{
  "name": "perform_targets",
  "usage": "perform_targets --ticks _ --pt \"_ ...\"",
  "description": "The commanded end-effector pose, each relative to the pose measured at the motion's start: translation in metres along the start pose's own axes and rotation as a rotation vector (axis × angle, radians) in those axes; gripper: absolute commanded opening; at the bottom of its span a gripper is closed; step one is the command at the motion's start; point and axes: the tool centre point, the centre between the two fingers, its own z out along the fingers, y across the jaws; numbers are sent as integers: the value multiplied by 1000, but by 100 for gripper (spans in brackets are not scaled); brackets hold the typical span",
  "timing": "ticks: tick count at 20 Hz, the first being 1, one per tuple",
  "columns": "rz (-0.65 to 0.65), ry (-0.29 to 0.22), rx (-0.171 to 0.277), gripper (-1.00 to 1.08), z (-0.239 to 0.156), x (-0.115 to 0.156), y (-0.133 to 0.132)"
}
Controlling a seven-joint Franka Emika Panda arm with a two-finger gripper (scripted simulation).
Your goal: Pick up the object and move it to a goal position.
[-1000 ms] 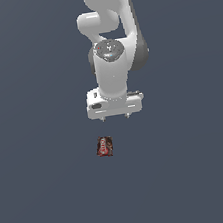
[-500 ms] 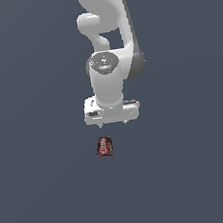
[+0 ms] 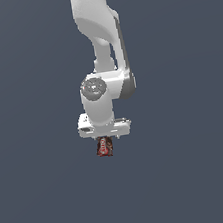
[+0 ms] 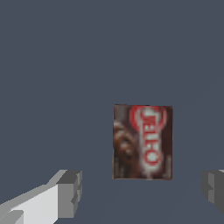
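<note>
The flat slate-grey floor [image 3: 45, 194] fills both views. The white jointed robot arm [image 3: 100, 59] reaches down over it, its white gripper [image 3: 105, 134] standing open, grey fingertips [image 4: 70, 192] spread wide. The small dark brown boxy block with a red-and-white label [image 3: 104, 147] lies on the floor directly beneath the gripper, between the spread fingers and touching neither.

Printed box [image 4: 143, 142], smooth white hand [image 3: 106, 136]

A flat, even slate-grey surface [image 3: 40, 195] fills the whole background.
</note>
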Motion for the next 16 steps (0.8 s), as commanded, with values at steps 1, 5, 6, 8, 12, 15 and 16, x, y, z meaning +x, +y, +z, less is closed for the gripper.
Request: perform_targets --ticks 1,5,6,8,12,15,16 --pt "17 4 1 100 12 5 7" --pt "34 7 2 100 24 9 14" --pt "36 8 2 100 25 10 15" --pt "39 8 2 100 27 10 16" --pt "38 7 2 100 28 9 16" --pt "38 7 2 100 36 9 16" --pt "38 7 2 100 40 9 16"
